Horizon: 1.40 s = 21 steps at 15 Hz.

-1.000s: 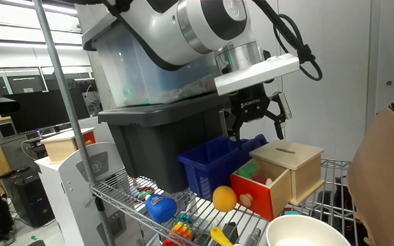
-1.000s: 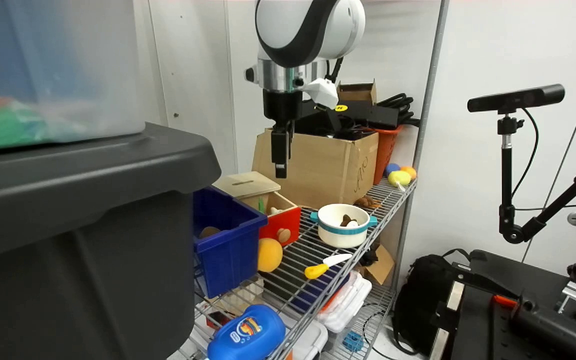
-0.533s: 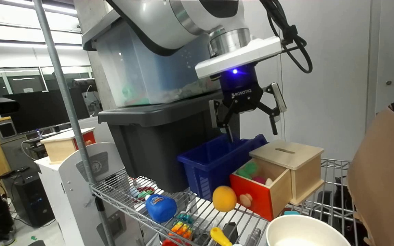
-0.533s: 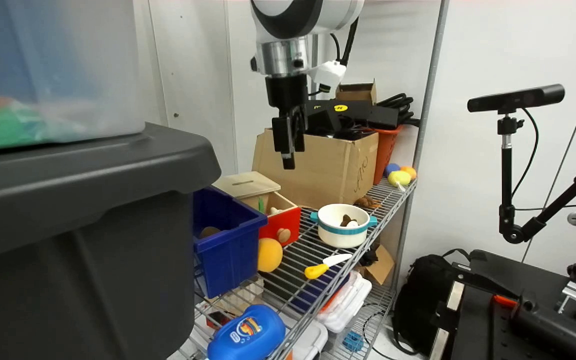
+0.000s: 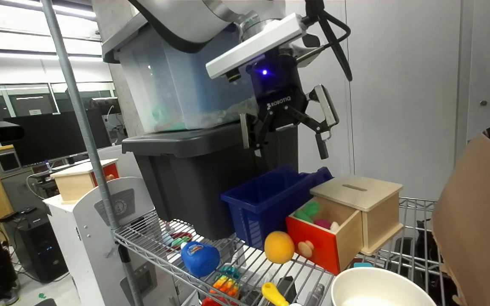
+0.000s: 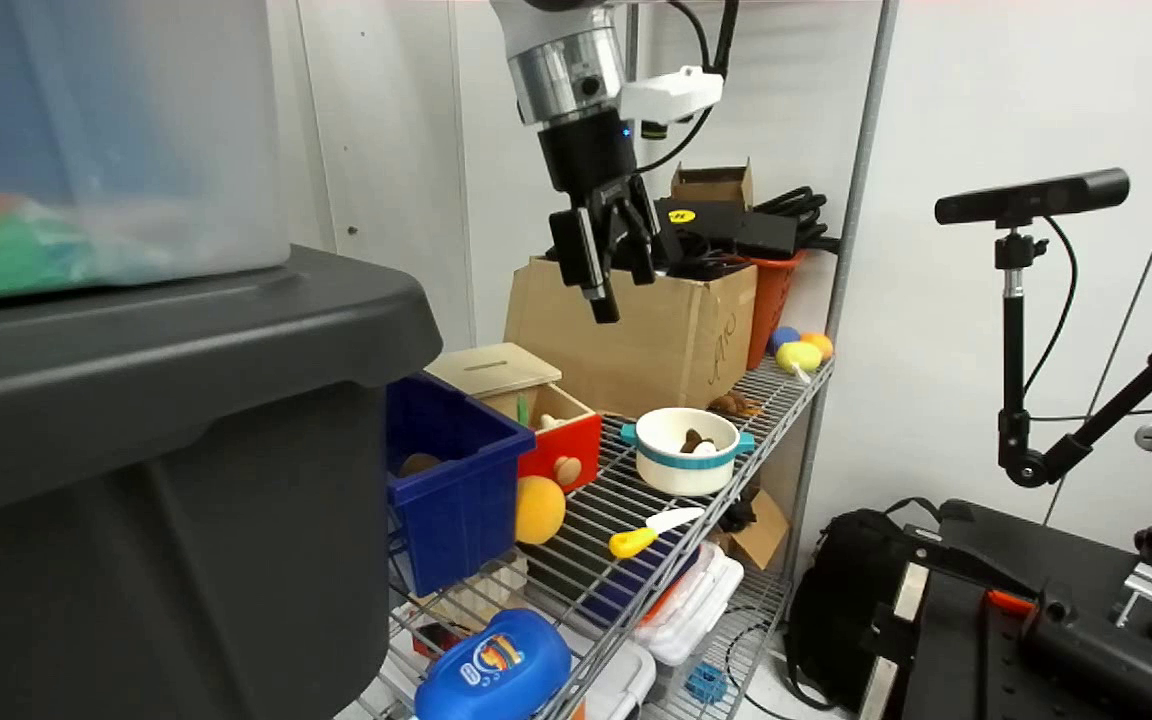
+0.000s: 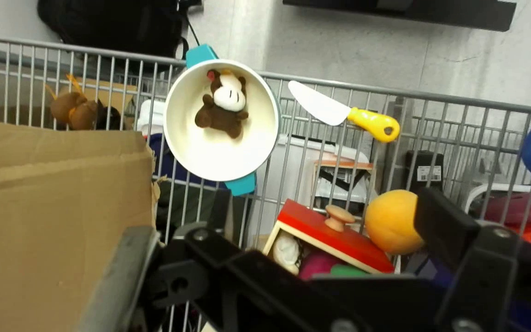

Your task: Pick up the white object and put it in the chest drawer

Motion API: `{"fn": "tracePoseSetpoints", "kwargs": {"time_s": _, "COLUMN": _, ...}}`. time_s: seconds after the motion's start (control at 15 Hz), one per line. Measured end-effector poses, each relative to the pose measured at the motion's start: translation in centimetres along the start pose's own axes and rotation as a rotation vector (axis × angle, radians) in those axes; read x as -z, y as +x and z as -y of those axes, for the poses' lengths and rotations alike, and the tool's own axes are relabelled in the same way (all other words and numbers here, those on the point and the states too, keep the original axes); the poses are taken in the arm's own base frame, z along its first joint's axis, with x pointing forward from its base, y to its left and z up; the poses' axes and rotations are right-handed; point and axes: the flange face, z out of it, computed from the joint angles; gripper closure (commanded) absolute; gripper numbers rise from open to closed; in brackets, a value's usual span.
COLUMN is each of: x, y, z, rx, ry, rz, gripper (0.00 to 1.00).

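In an exterior view the gripper [image 5: 290, 152] hangs high, grasping nothing, its jaws wide apart. At five o'clock from it the chest drawer [image 5: 350, 240] stands pulled out, and the white object [image 5: 334, 226] lies inside, near the front, so the placing looks done to me. I'd worry about the dark tote [image 5: 211, 182] at the gripper's eight o'clock: a loose swing might clip it, though I can't judge depth from here. The orange ball [image 5: 279, 247], at the drawer's nine o'clock, could roll off if nudged. The pot [image 5: 379, 287], at four o'clock from the drawer, is cut off, its load out of sight.

In an exterior view the gripper leans in front of the cardboard box [image 6: 636, 355]; backing that way, those wide jaws might catch it. Here the same pot stands whole at the drawer's three o'clock, and the blue bin [image 6: 476, 500] shows a brown round thing [image 6: 419, 463] inside.

In the wrist view the drawer looks crowded: a magenta thing [image 7: 314, 263] and a green one [image 7: 347, 270] lie at four o'clock from the white object, so a careless shove to close it could jam something. Only here can I make out the white object's lumpy shape, and read the pot's filling plainly as a brown toy [image 7: 221, 117] with a white face. Should that toy be the one meant, nothing's done yet.
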Motion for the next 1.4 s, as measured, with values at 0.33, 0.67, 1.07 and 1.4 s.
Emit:
{"fn": "tracePoseSetpoints", "kwargs": {"time_s": 0.33, "x": 0.3, "y": -0.7, "z": 2.1, "rx": -0.037, "ry": -0.007, "rz": 0.069, "gripper": 0.00}}
{"fn": "tracePoseSetpoints", "kwargs": {"time_s": 0.67, "x": 1.2, "y": -0.5, "z": 5.9, "rx": -0.012, "ry": -0.034, "rz": 0.101, "gripper": 0.00}}
{"fn": "tracePoseSetpoints", "kwargs": {"time_s": 1.07, "x": 1.4, "y": -0.7, "z": 6.1, "rx": -0.023, "ry": -0.039, "rz": 0.102, "gripper": 0.00}}
{"fn": "tracePoseSetpoints", "kwargs": {"time_s": 1.4, "x": 1.5, "y": -1.8, "z": 4.6, "rx": -0.071, "ry": -0.037, "rz": 0.108, "gripper": 0.00}}
